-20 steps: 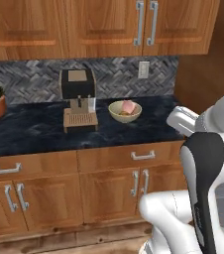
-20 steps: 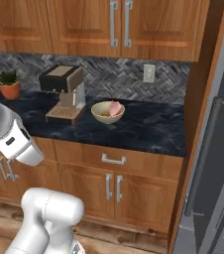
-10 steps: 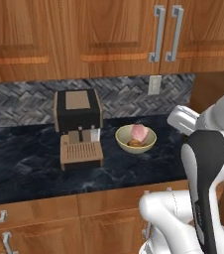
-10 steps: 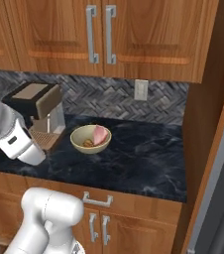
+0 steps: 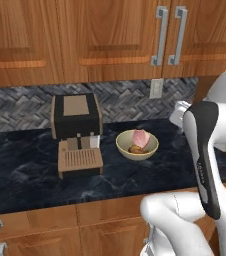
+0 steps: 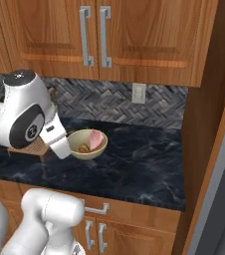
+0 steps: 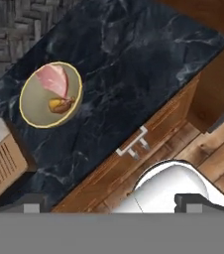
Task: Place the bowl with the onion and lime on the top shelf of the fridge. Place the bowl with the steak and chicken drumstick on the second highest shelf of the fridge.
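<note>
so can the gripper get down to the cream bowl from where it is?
Probably yes. The cream bowl sits alone on open counter, nothing above it, coffee machine off to one side. Jaws stand open.

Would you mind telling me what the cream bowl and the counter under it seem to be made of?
Cream bowl: probably glazed ceramic, smooth with a paler rim. Counter: likely polished dark stone, pale veins and soft sheen.

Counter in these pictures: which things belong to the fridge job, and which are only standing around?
Job:
- cream bowl
- steak
- chicken drumstick

Not the job:
- coffee machine
- wall outlet
- upper cabinets
</note>
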